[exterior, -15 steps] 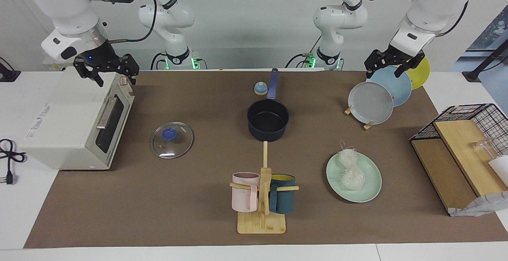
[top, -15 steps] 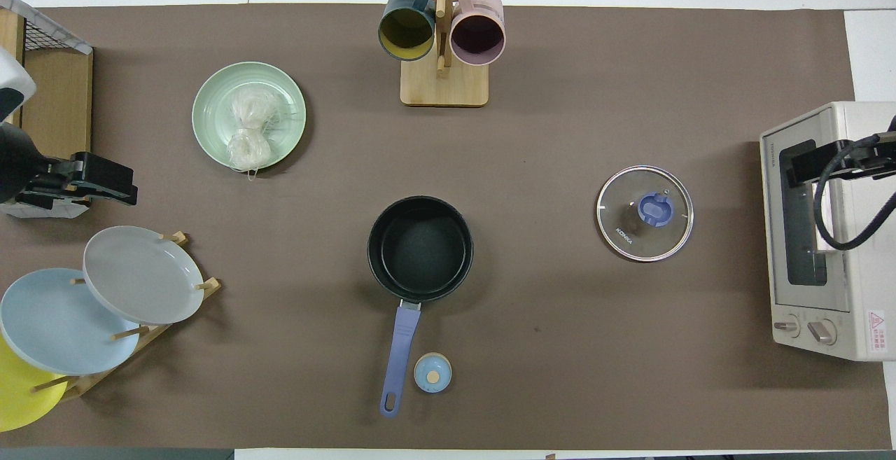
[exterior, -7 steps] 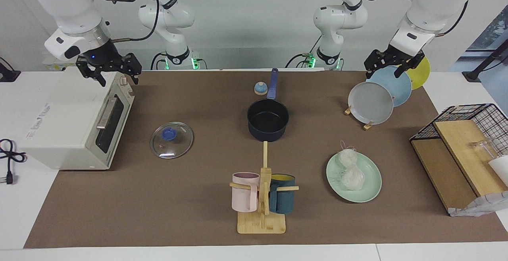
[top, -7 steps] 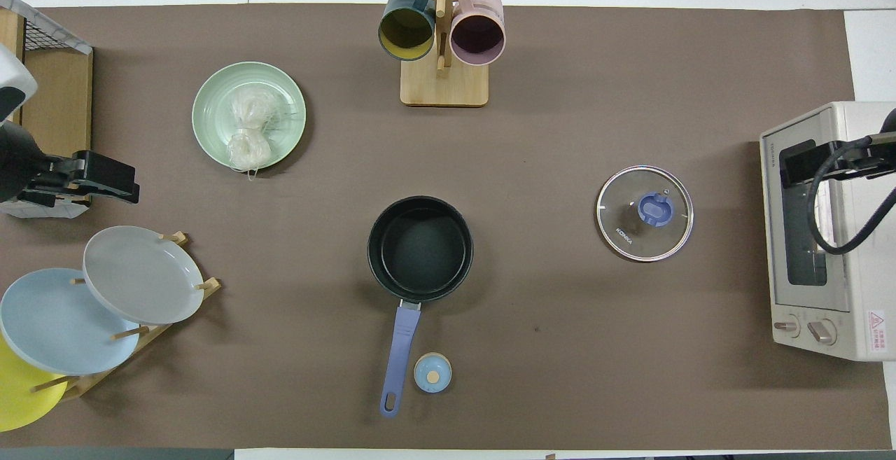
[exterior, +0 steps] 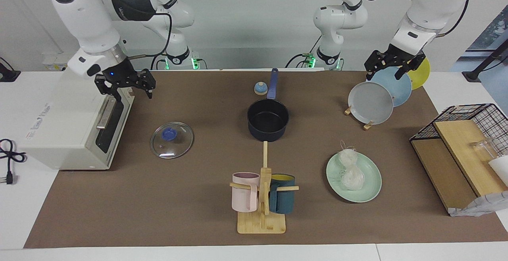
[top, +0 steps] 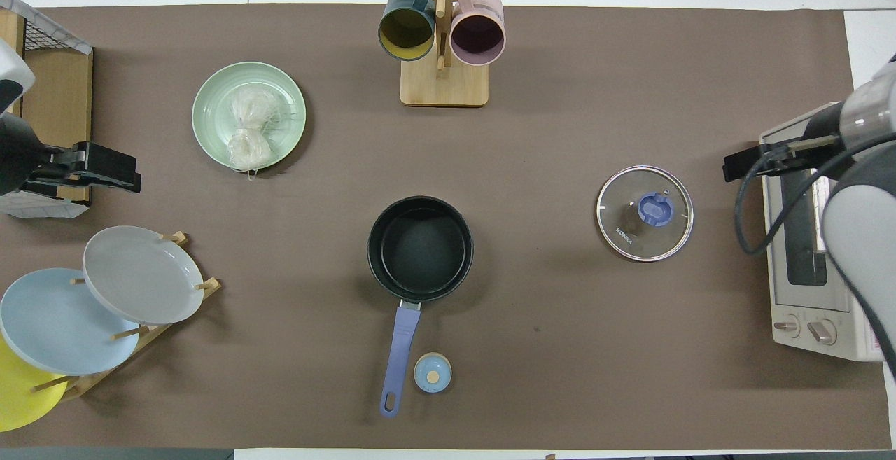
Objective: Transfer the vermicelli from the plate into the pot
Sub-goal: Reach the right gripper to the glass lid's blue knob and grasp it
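Swinging off the toaster oven [exterior: 75,126] toward the glass lid, the right gripper [exterior: 126,85] hangs jaws wide; left gripper [exterior: 393,63], jaws wide, waits above the plate rack [exterior: 357,112].

"KONKA" on the glass lid [top: 645,213], red warning triangle label on the toaster oven [top: 812,306]

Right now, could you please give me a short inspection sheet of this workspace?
Surface: brown mat on a white table.
Job's things: vermicelli on the plate; pot empty.
Clutter: glass lid, mug rack, plate rack, toaster oven, wire basket.
Grippers: left gripper over the plate rack; right gripper over the toaster oven; both empty.
Cables: black cord beside the toaster oven.
Surroundings: more robot arms behind the table.
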